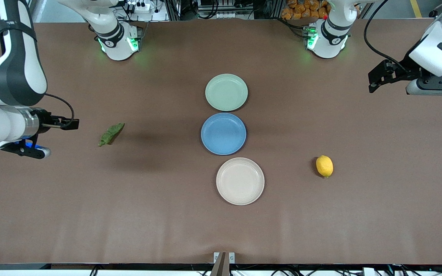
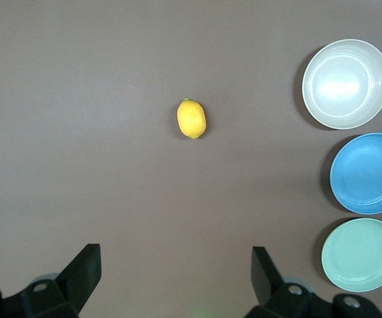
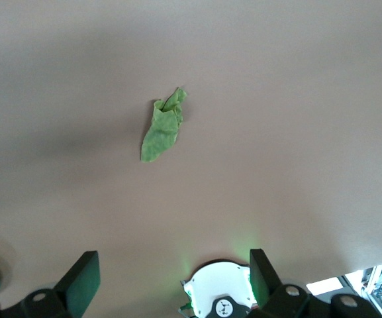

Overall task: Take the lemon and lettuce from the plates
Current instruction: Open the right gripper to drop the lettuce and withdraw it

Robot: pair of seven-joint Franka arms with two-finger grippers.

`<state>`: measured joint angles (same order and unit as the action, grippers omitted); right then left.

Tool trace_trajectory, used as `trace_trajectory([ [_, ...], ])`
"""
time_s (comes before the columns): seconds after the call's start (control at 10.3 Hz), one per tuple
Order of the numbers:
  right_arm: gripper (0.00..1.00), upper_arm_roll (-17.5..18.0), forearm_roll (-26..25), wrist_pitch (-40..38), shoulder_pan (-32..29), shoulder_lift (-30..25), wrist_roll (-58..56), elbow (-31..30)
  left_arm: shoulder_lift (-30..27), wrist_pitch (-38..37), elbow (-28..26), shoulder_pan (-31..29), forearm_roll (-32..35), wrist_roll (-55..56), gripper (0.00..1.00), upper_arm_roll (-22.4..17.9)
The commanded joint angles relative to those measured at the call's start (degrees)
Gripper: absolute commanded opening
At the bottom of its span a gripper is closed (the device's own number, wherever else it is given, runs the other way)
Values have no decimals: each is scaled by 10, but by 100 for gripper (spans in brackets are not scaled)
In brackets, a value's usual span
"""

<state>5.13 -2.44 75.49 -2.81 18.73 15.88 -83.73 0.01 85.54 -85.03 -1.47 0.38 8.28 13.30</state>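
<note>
Three plates line the worktop's middle: one mint [image 1: 226, 92], one blue [image 1: 223, 133], one cream [image 1: 240, 181], all bare. One lemon [image 1: 324, 166] and one lettuce [image 1: 111, 134] lie on the worktop. Left gripper [image 2: 176, 278] and right gripper [image 3: 175, 281] hover, fingers apart.
</note>
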Motion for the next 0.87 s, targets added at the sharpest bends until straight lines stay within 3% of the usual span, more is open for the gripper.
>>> trace_trajectory([
  [0.0,100,2,-3,-25,0,-30,-25,11,-3,1,3,-1,-12,7,100,1],
  [0.77,100,1,-2,-27,3,-114,-50,15,-3,1,3,-1,-7,7,100,2],
])
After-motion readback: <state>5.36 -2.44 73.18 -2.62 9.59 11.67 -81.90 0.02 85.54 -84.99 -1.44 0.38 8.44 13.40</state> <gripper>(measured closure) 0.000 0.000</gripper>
